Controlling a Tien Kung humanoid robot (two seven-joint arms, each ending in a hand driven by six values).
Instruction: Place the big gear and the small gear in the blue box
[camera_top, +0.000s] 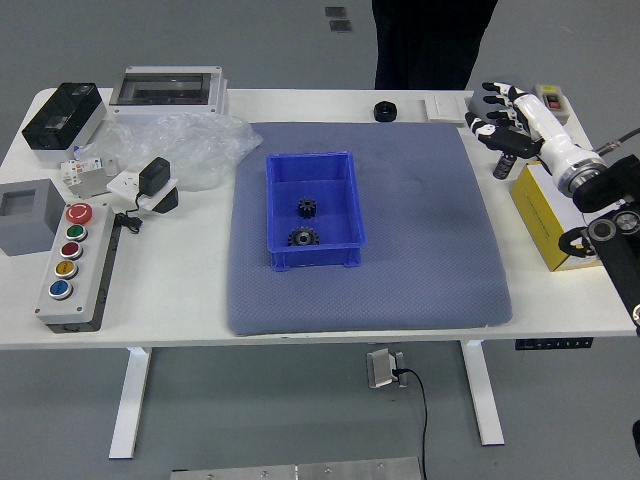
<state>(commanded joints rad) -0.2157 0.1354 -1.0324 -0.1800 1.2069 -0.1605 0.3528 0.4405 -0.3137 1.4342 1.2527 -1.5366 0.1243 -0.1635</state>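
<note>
- Big gear (303, 236), small gear (307, 208): both inside the blue box (318, 257).
- My right hand (540, 122): fingers loosely spread, empty.
- Hazard: swinging low, I could topple the dark cylinder (504, 166) near my fingers.

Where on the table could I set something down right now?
The blue-grey mat looks bare right of the blue box, as does the near white table between mat and button panel. It's crowded far left, around the plastic wrap, and right, by the robot's right hand.
</note>
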